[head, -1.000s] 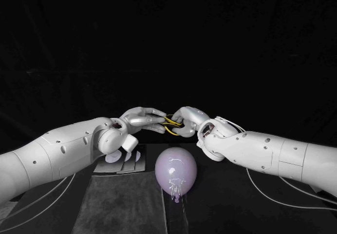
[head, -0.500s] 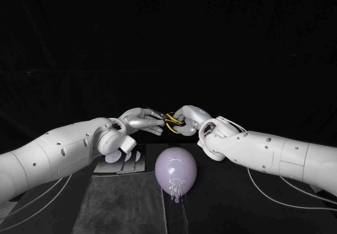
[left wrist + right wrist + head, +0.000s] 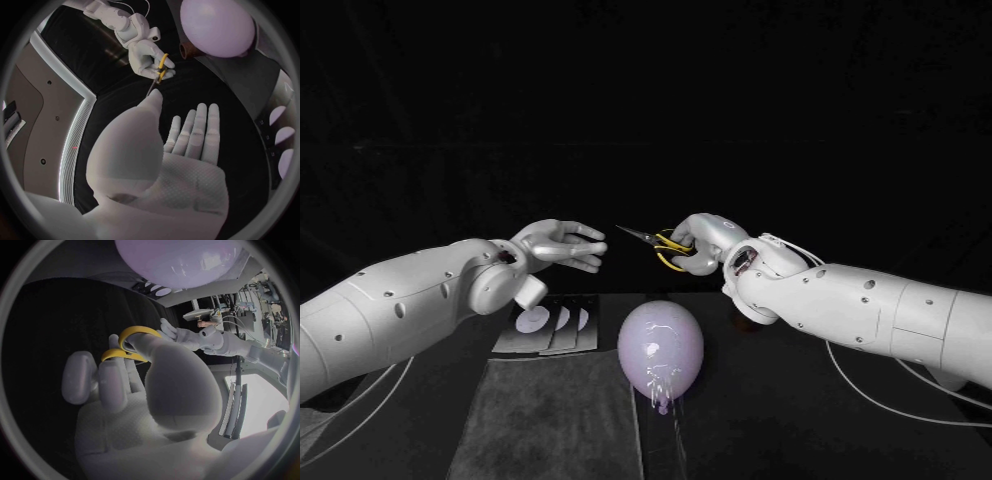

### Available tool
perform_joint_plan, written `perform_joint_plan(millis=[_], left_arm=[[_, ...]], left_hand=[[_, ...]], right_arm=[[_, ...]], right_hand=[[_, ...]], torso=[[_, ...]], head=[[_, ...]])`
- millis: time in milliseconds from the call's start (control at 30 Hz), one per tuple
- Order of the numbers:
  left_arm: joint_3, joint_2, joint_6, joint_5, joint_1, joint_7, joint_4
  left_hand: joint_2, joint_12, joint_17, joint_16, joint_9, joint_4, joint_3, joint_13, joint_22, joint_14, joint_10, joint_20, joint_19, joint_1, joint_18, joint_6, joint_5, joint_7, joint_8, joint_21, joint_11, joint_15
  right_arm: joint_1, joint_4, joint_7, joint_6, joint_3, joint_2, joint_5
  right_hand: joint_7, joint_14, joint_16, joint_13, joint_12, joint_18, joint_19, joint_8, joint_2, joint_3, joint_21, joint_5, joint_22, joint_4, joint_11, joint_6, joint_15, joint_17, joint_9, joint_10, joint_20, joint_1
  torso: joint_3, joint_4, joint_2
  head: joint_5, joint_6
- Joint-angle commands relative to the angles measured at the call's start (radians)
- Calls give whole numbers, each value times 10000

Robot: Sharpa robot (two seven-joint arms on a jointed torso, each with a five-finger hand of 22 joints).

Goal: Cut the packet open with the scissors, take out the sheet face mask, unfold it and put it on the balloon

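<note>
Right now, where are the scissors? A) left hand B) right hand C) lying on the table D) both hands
B: the right hand holds the scissors by their yellow handles, raised above the table, while the left hand is apart from them and holds nothing.

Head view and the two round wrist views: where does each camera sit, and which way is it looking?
Head view: on the robot's head, looking down at the balloon; shows the left hand and right hand.
Left wrist view: behind the left hand, looking along its empty palm toward the right hand.
Right wrist view: behind the right hand, looking past the scissors it holds.
Shared: both wrist views show the balloon and the scissors.
</note>
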Motion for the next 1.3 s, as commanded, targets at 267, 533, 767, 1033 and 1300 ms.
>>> perform_joint_plan(millis=[267, 533, 767, 1033, 1300], left_arm=[[24, 15, 1765, 467, 600, -727, -1630], [24, 547, 2053, 30, 1173, -960, -2382], [19, 1190, 2570, -1269, 1425, -1343, -2492], [0, 1873, 2927, -2719, 1487, -1663, -2383], [-35, 2274, 2957, -3091, 1392, -1759, -2333]], left_hand=[[758, 532, -47, 330, -120, 932, -930, 67, -42, 165, 1049, 0, 120, -1114, 87, 1855, 18, 1329, 224, -168, -162, -131], [1080, 392, -147, 347, -405, 951, -1178, 11, -61, 67, 1301, 7, 124, -1494, 65, 2367, 21, 1227, -281, -309, -245, -159], [1306, 147, -244, 316, -622, 947, -1755, -4, -65, -32, 1550, 12, 16, -2294, -40, 2826, 13, 1143, -757, -517, -292, -170], [1312, 15, -265, 335, -709, 938, -1889, -12, -60, -11, 1612, 14, 47, -2373, -55, 2939, 14, 1107, -978, -561, -312, -184], [1271, -251, -307, 346, -859, 913, -1907, -15, -51, -12, 1599, 10, 131, -1715, -59, 2989, 15, 1113, -1401, -611, -295, -175]], right_arm=[[413, -253, -118, 2364, -10, 7, -3244], [550, -178, -604, 2717, -33, 198, -4725], [580, -121, -1128, 2817, -67, 486, -5768], [584, 223, -1465, 2689, -82, 720, -6356], [583, 514, -1522, 2453, -82, 709, -6560]], right_hand=[[-31, 133, 75, 10, -9, -181, 46, 61, 411, 164, 100, -41, 85, 89, -756, 59, -73, 51, 46, 1161, -60, 267], [-62, 139, 84, 10, -23, -189, 65, 83, 399, 187, 131, -48, 120, 85, -776, 70, -80, 73, 81, 1188, -73, 235], [-79, 144, 90, 11, -31, -198, 88, 99, 388, 206, 167, -53, 156, 79, -788, 80, -87, 85, 105, 1211, -83, 214], [-83, 146, 94, 11, -34, -202, 98, 102, 385, 211, 183, -52, 171, 77, -791, 82, -88, 93, 111, 1214, -86, 210], [-91, 151, 103, 11, -42, -210, 118, 111, 374, 221, 213, -53, 201, 78, -798, 87, -91, 112, 127, 1228, -93, 188]], torso=[[-9, 19, -10], [-7, 19, 2], [-6, 17, 1], [-4, 27, 8], [-22, 12, 1]], head=[[-29, -103], [-11, -108], [26, -134], [79, -161], [95, -140]])
